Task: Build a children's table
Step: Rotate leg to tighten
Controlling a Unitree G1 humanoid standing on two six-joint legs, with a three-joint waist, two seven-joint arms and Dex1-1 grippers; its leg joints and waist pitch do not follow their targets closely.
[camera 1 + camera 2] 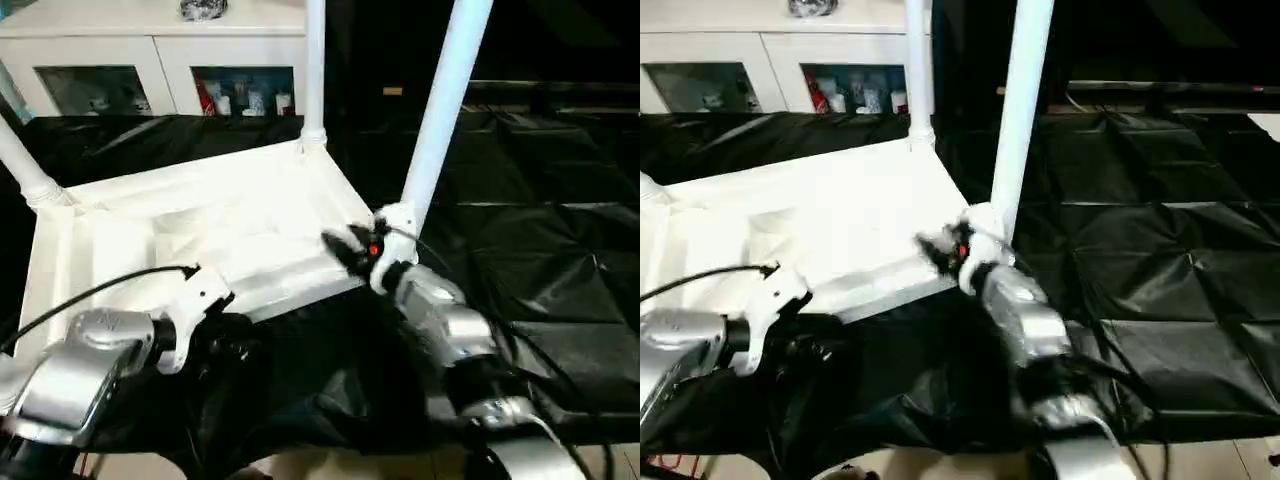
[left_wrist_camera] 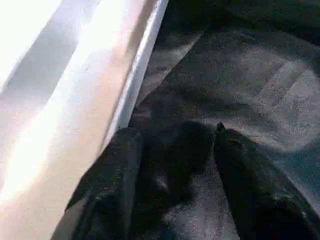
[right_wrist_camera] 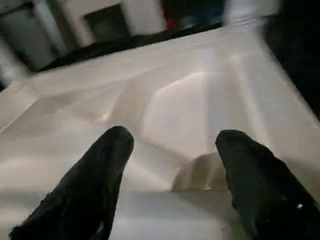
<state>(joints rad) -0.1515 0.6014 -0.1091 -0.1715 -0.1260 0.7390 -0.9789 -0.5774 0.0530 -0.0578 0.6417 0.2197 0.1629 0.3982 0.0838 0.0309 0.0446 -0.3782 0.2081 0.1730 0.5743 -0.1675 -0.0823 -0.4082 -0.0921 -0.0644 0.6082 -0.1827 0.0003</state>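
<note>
Head views first: the table top lay upside down on black sheeting, ribbed underside up, its left end cut off by the frame edge. Three legs rose from its corner sockets: the near-right leg leaned and ran out of the top of the picture, the far leg stood straight and was cut off likewise, and the far-left leg showed just a stub at the picture's edge. The right pincer sat at the near-right corner, just beside that leg's socket, dark fingers smeared and hard to read. The left pincer hung low off the top's near edge, black on black, fingers lost against the sheeting. Wide open sheeting lay to the right. A white cabinet stood behind.

Left wrist view: two fingers stood apart, released, nothing between them but dark sheeting; the top's pale rim ran just beside one finger, washed out by glare.

Right wrist view: fingers spread wide and released above the near edge, the ribbed underside open between them; the far corner was blurred
</note>
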